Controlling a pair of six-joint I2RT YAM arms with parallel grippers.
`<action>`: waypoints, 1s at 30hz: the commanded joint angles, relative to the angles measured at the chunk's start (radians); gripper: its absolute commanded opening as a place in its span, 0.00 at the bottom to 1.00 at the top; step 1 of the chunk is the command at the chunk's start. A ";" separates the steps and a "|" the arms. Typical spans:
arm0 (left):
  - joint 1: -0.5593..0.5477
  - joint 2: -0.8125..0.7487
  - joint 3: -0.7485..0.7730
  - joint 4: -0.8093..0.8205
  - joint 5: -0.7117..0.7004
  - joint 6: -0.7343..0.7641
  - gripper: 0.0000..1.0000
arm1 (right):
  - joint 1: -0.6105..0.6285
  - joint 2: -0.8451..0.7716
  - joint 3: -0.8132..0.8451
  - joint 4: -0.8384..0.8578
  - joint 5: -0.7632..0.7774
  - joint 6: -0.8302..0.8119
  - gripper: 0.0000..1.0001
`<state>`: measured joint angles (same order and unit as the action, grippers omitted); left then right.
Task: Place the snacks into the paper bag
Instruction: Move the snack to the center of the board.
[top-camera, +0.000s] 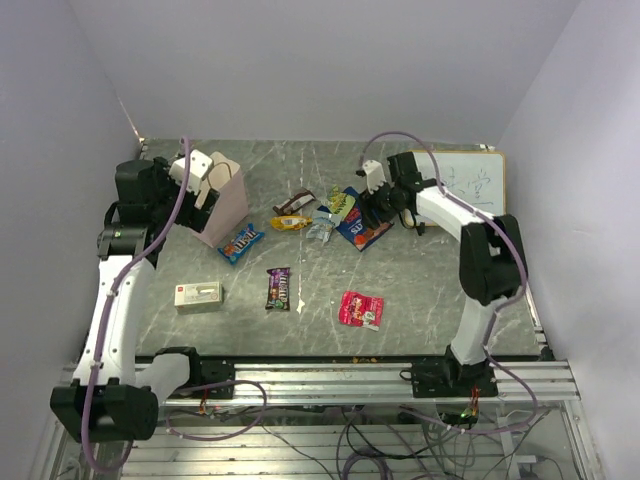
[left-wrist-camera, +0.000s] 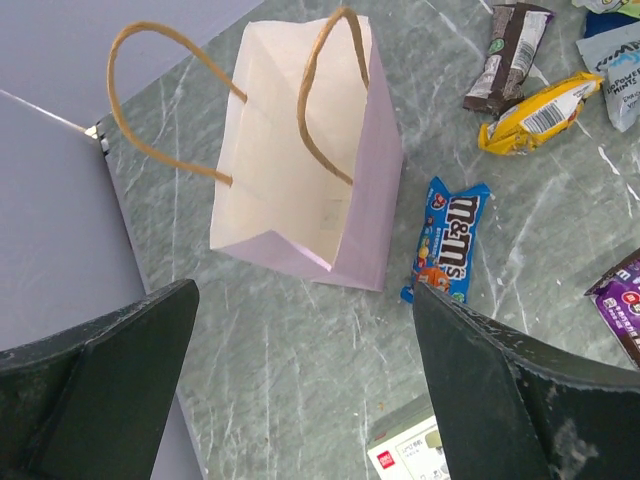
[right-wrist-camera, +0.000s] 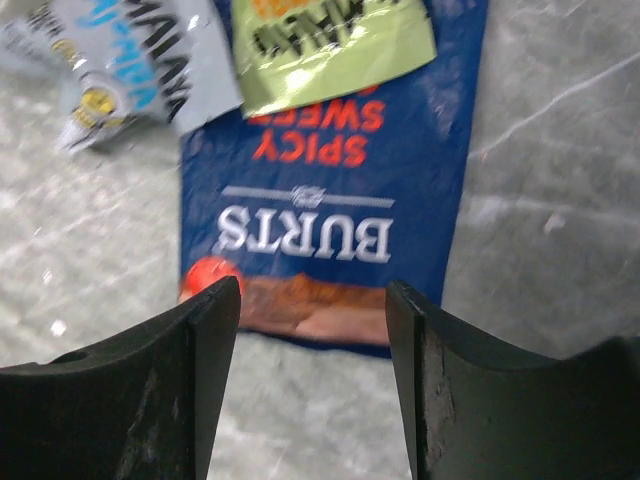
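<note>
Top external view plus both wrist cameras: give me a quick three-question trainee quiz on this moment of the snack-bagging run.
1. True or false: the paper bag has its mouth folded shut.
2. Which snack lies closest to the bag? A) blue M&M's packet B) pink packet C) purple bar
3. In a few words: which packet lies directly below the right tool?

Key
1. False. The mouth is open and both handles stand free.
2. A.
3. The dark blue Burts packet. The tool is open above it and not gripping.
</note>
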<state>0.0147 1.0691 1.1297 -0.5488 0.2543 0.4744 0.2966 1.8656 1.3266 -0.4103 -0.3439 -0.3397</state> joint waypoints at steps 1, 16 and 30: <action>-0.007 -0.071 -0.049 0.014 -0.027 -0.012 0.99 | 0.007 0.137 0.119 -0.027 0.067 0.008 0.60; -0.008 -0.125 -0.090 0.003 0.053 -0.056 0.98 | 0.039 0.031 -0.109 -0.110 0.121 -0.065 0.57; -0.007 -0.130 -0.110 -0.003 0.102 -0.046 0.96 | 0.039 -0.190 -0.212 -0.047 0.169 -0.016 0.60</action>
<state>0.0147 0.9508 1.0168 -0.5526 0.3180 0.4339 0.3332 1.6745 1.0515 -0.5201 -0.2096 -0.4061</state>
